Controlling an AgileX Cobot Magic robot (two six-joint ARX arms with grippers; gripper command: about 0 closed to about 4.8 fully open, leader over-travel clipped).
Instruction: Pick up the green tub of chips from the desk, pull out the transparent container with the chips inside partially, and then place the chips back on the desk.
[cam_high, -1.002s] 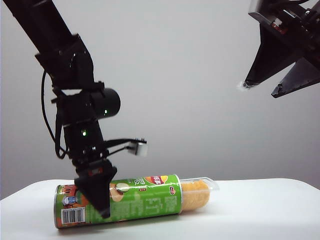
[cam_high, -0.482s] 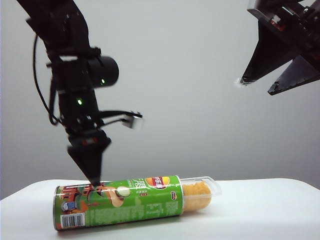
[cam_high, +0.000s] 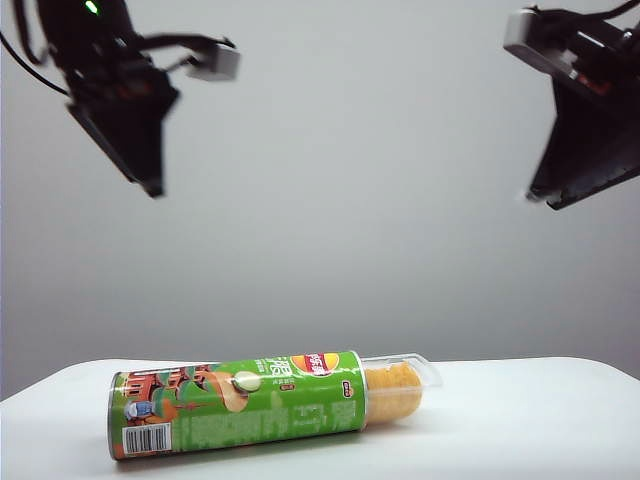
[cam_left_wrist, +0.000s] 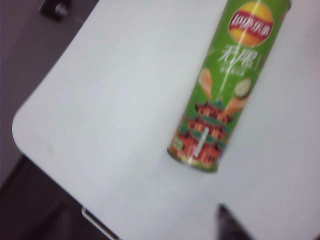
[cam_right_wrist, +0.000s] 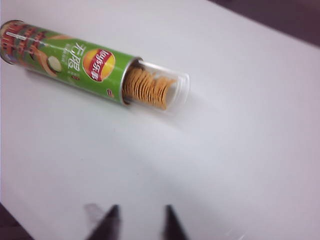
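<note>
High above tub (cam_high: 236, 403), left gripper (cam_high: 150, 186) now

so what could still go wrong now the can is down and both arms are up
The green tub of chips lies on its side on the desk, free of the left gripper and right gripper, so a nudge might roll it toward an edge. The transparent container sticks out of the open end, so a bump could slide it further and spill the chips.

The plain white smooth surface (cam_high: 520, 420) is carrying a long bright-green cylindrical chip tub (cam_high: 235, 402), lying on its side, its clear plastic tray (cam_high: 400, 385) sticking out.
</note>
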